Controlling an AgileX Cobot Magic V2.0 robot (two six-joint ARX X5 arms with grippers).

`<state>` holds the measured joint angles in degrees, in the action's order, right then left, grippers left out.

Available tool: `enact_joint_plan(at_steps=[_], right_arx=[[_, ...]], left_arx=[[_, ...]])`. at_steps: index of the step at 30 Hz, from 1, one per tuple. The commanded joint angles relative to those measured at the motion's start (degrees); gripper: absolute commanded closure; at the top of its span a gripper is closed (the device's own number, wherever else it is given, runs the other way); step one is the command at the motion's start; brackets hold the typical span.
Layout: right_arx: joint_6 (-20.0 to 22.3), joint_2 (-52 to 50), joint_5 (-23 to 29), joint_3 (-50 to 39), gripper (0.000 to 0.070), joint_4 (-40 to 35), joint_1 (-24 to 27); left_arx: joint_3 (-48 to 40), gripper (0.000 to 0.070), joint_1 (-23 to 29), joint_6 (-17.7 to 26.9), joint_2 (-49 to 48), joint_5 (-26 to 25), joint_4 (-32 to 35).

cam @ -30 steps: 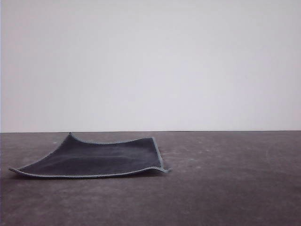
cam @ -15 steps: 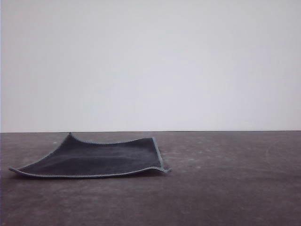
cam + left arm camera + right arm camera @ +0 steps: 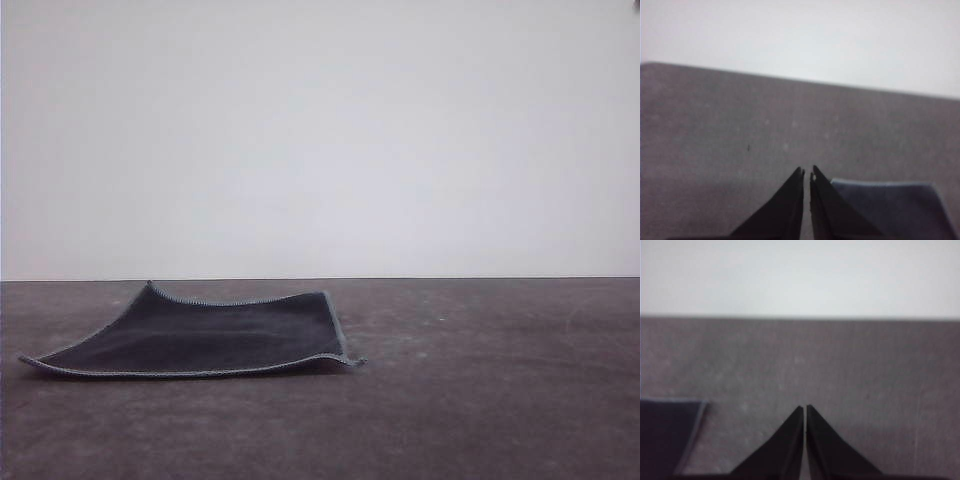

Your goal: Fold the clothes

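Note:
The clothes [image 3: 210, 338] are one small square cloth lying spread flat on the dark table, left of centre in the front view, charcoal-grey face up with a light-grey stitched hem; its near right corner curls up slightly. In the left wrist view my left gripper [image 3: 806, 173] is shut with nothing between its black fingers, and a corner of the cloth [image 3: 895, 205] lies just beside it. My right gripper [image 3: 804, 410] is also shut and empty in the right wrist view, with an edge of the cloth [image 3: 667, 432] off to one side.
The dark grey-brown table [image 3: 480, 390] stretches to a far edge against a plain white wall [image 3: 320, 130]. Bare tabletop lies to the right of the cloth and in front of it.

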<state>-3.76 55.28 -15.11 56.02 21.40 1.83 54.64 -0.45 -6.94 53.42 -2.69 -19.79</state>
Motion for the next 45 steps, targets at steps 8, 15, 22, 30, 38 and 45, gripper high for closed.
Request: enact_joint_plan(at_steps=[8, 15, 22, 30, 38, 45], right_arx=[[1.7, 16.7, -4.5, 2.1, 0.0696, -2.0, -1.7], [1.7, 23.9, -7.4, 2.1, 0.0696, -2.1, -3.3], [2.2, 25.2, -7.4, 2.1, 0.0696, -2.1, -3.6], [3.4, 25.2, -7.4, 2.1, 0.0375, -2.1, -3.6], [2.3, 25.2, -7.5, 2.1, 0.0184, -2.1, -3.6], [-0.2, 29.0, -15.4, 2.2, 0.0184, -7.3, -6.2]], left_arx=[[2.1, 0.0686, 0.0, 3.1, 14.7, -2.1, 1.5], [2.1, 0.0686, 0.0, 3.1, 22.0, -9.5, 1.8], [2.1, 0.0685, 0.0, 3.0, 23.8, -10.9, 1.6], [2.1, 0.0416, 0.0, 2.8, 23.8, -13.1, 1.7], [2.1, 0.0342, 0.0, 2.8, 23.8, -13.1, 1.2], [2.6, 0.0341, 0.0, 1.6, 27.8, -18.4, 1.9]])
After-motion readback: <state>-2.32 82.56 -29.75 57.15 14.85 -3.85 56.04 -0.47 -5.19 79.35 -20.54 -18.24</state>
